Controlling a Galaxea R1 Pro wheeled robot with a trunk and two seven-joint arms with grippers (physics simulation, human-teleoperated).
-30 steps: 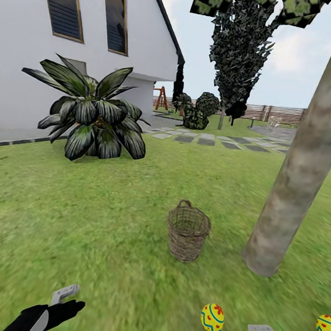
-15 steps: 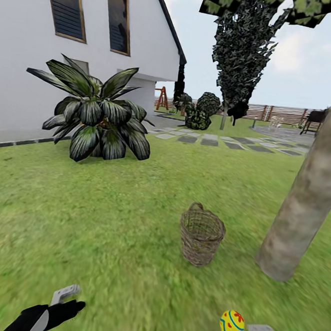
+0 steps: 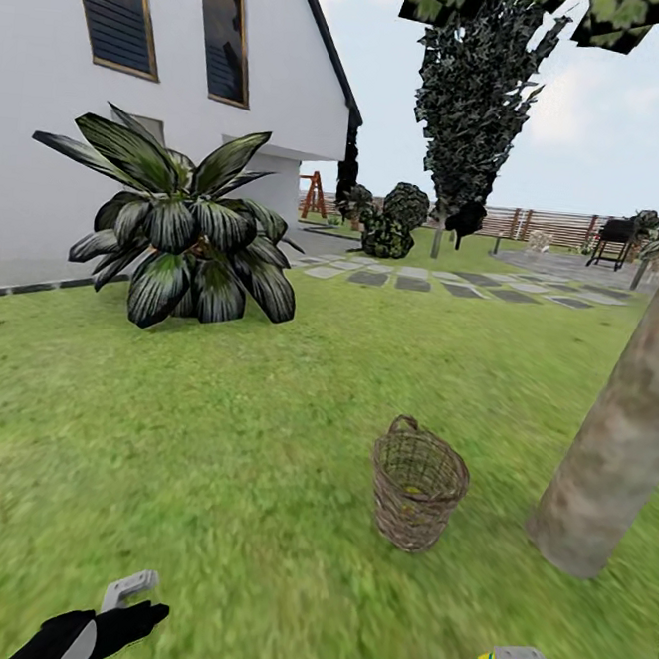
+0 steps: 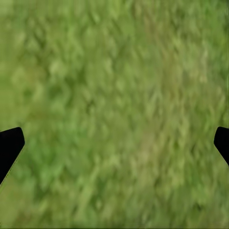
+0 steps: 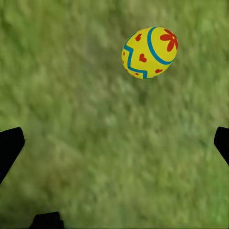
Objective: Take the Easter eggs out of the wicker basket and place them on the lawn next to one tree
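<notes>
Mottled lawn [image 3: 206, 479] fills the foreground. Both grippers, left gripper [image 4: 114, 143] and right gripper [image 5: 114, 143], are spread and empty. One Easter egg [image 5: 149, 52] lies at lower right; wicker basket [image 3: 418, 484] centre-right, near tree [image 3: 619, 445].

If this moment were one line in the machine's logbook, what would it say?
wicker basket: upright on lawn | tree: beside it | Easter egg: on grass | left end effector: open, empty | right end effector: open, empty
</notes>
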